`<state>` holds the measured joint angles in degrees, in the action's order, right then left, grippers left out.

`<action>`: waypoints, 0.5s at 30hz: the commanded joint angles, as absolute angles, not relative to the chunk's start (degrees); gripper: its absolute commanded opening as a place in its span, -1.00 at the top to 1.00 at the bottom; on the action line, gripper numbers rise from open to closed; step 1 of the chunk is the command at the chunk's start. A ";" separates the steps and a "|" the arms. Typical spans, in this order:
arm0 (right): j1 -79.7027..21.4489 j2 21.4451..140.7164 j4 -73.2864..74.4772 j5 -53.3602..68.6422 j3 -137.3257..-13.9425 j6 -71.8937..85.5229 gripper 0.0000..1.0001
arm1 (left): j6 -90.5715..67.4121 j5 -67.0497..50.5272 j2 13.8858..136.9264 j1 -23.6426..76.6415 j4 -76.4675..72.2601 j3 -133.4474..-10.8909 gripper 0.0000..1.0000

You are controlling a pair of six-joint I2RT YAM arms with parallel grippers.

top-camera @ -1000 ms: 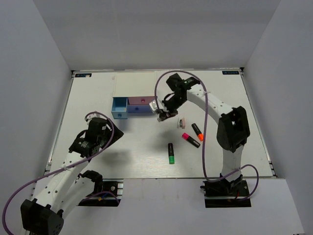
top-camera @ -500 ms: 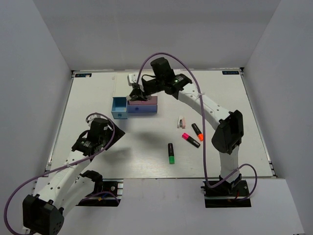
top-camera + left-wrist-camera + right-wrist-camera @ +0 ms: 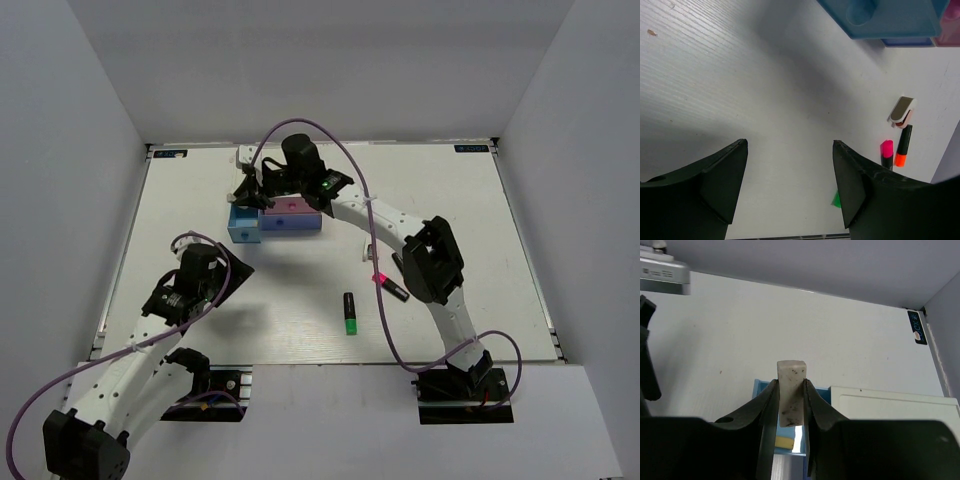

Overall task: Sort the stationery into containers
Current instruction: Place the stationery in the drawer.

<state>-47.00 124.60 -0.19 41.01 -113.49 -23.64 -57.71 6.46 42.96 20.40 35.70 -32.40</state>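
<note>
My right gripper (image 3: pixel 790 386) is shut on a whitish speckled eraser block (image 3: pixel 791 385), held upright above the open light blue drawer (image 3: pixel 764 390), which holds a yellowish block (image 3: pixel 785 442). In the top view the right gripper (image 3: pixel 246 192) hangs over the light blue drawer (image 3: pixel 243 224), left of the pink-red drawer (image 3: pixel 291 205) and the purple one (image 3: pixel 292 223). A green highlighter (image 3: pixel 350 313), a pink one (image 3: pixel 390 287) and a small stapler (image 3: pixel 370 250) lie on the table. My left gripper (image 3: pixel 226 268) is open and empty over bare table (image 3: pixel 790 170).
The white box top (image 3: pixel 890 400) lies behind the blue drawer. The left wrist view shows the blue drawer front (image 3: pixel 890 20), a tan-and-white stapler (image 3: pixel 901 111), the pink highlighter (image 3: pixel 886 152) and an orange highlighter (image 3: pixel 902 145). Grey walls enclose the table.
My right arm swung left with the eraser, from beside the purple drawer to above the light blue drawer. The left arm hardly moved.
</note>
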 commanded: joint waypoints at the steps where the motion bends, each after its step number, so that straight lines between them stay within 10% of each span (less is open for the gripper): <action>1: -46.93 126.81 -7.21 39.03 -116.72 -19.34 0.45 | -58.10 7.29 42.89 20.13 35.60 -32.34 -0.57; 9: -46.58 127.62 -6.59 37.79 -115.84 -20.65 -0.10 | -58.10 6.24 44.56 20.13 33.05 -32.87 -0.57; 15: -46.41 124.28 -5.72 37.53 -113.65 -23.46 -0.12 | -57.57 6.24 46.49 20.13 30.15 -32.87 -0.47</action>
